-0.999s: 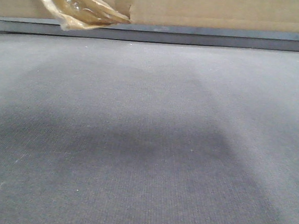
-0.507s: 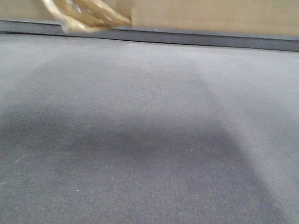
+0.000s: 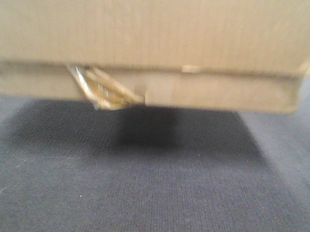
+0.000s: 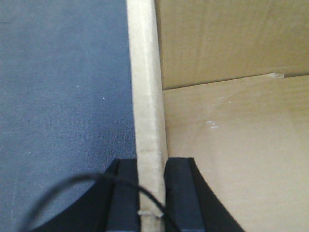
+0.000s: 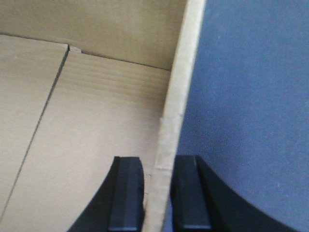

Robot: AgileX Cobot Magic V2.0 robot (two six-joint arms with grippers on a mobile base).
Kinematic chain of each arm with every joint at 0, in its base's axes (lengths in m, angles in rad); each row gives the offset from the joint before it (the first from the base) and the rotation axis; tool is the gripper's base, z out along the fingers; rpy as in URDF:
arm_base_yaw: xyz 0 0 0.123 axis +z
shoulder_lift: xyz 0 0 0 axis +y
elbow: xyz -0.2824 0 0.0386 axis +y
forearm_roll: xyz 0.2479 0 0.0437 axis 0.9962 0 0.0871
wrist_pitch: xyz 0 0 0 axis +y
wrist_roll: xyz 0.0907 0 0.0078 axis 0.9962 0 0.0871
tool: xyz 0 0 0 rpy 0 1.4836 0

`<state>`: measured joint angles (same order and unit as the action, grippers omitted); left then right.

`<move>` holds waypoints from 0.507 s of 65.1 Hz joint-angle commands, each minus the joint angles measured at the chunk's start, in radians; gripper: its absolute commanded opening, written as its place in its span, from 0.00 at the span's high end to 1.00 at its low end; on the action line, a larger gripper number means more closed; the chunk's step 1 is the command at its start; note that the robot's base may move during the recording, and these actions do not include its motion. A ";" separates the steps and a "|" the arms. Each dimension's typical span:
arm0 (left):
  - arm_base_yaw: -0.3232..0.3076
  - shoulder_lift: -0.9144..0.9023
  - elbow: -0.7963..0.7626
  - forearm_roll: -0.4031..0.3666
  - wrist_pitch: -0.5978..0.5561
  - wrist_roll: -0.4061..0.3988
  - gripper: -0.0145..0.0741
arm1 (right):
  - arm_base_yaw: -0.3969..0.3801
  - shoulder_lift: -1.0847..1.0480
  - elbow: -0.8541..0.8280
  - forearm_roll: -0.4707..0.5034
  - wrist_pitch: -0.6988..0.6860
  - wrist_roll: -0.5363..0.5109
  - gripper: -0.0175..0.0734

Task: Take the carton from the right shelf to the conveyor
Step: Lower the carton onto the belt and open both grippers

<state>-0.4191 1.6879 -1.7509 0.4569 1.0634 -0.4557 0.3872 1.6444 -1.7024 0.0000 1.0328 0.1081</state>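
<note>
The brown carton (image 3: 151, 34) fills the top half of the front view and hangs just above the dark grey conveyor belt (image 3: 148, 191), with its shadow beneath. My left gripper (image 4: 150, 169) is shut on the carton's left wall (image 4: 145, 96), one finger inside and one outside. My right gripper (image 5: 158, 166) is shut on the carton's right wall (image 5: 181, 87) in the same way. The carton is open at the top and its bare floor (image 5: 87, 145) shows. Neither gripper shows in the front view.
A loose strip of yellowish tape (image 3: 105, 92) dangles from the carton's lower front edge. Belt surface lies outside the carton on the left (image 4: 63, 96) and on the right (image 5: 256, 96).
The carton has dropped in the front view. Before, only its bottom edge showed at the top; now it covers the upper half, close over the belt.
</note>
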 commanded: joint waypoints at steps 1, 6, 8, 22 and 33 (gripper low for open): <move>-0.001 0.029 -0.009 0.014 -0.043 0.010 0.86 | -0.007 0.049 -0.005 -0.035 -0.053 0.014 0.87; 0.002 0.060 -0.009 0.014 -0.060 0.010 0.86 | -0.007 0.085 -0.005 -0.037 -0.054 0.014 0.87; 0.004 0.069 -0.009 0.014 -0.063 0.010 0.85 | -0.007 0.100 -0.005 -0.043 -0.054 0.014 0.87; 0.007 0.103 -0.009 0.023 -0.071 0.010 0.55 | -0.007 0.130 -0.005 -0.064 -0.054 0.014 0.61; 0.007 0.099 -0.009 0.023 -0.066 0.010 0.18 | -0.007 0.122 -0.018 -0.072 -0.051 0.014 0.18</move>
<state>-0.4086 1.7956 -1.7509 0.4806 1.0067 -0.4476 0.3847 1.7798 -1.7042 -0.0534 1.0015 0.1166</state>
